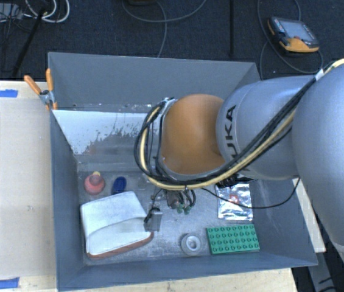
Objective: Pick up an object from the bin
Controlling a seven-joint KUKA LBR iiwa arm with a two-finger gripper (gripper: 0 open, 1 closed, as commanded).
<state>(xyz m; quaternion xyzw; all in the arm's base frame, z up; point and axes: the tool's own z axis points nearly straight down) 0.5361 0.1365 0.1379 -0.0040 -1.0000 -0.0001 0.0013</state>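
My gripper [153,219] hangs below the arm's orange cover, low over the bin floor near its middle. Its tip is at the right edge of a white flat pad with a brown rim [114,224], which lies in the front left part of the bin; I cannot tell whether it touches the pad. A small grey ring [190,243] lies on the floor just right of and in front of the gripper. A green studded plate [233,239] lies flat further right.
A crumpled silver foil packet [235,201] lies behind the green plate. A small pink-red bottle-like thing [94,182] and a small blue thing [119,184] sit behind the white pad. The arm and its cables cover the bin's middle and right.
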